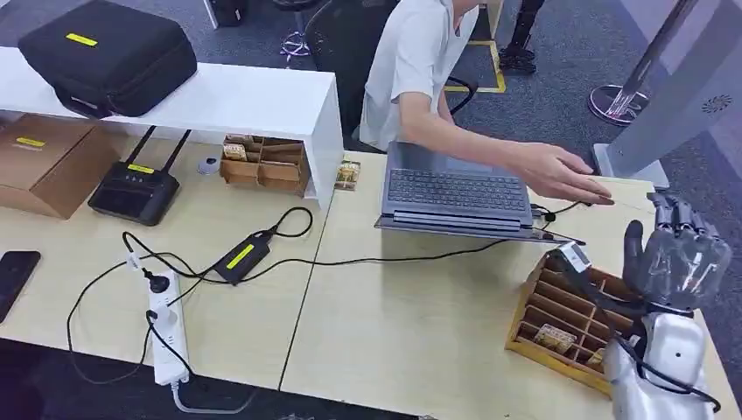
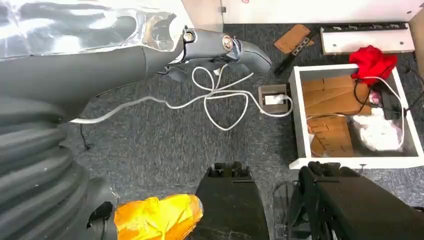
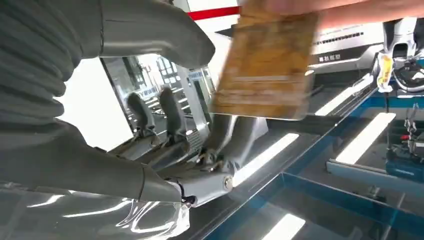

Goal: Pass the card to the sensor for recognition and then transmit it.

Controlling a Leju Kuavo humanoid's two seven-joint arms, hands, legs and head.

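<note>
- Right now the right hand (image 1: 678, 254) is raised at about 4 o'clock in the head view, fingers spread and upright, holding nothing that I can see.
- Card (image 3: 265, 62): the right wrist view shows it blurred, just beyond the fingertips, pinched by a person's hand (image 3: 330, 6) at the edge. Cannot tell if it touches the robot's fingers.
- Head view adds what the wrist misses: the person's hand (image 1: 560, 172) reaches from 12 o'clock over the laptop (image 1: 459, 197) toward the robot, and a wooden card rack (image 1: 573, 319) sits on the worktop (image 1: 411, 332) directly under the raised hand.
- Risk: fingers close late or off-centre, and the card slips and drops into the rack or onto the laptop. Cause: the card looks to be in motion and is not seated between thumb and fingers.
- Risk: the closing fingers catch the person's fingers, since both are at the same card edge.
- Risk: the cable (image 1: 604, 306) trailing over the rack near the wrist could snag on any swing toward the sensor.
- Left hand (image 2: 225, 50): left wrist view shows it hanging over the carpet, nothing held; fingers too hidden to tell the pose.
</note>
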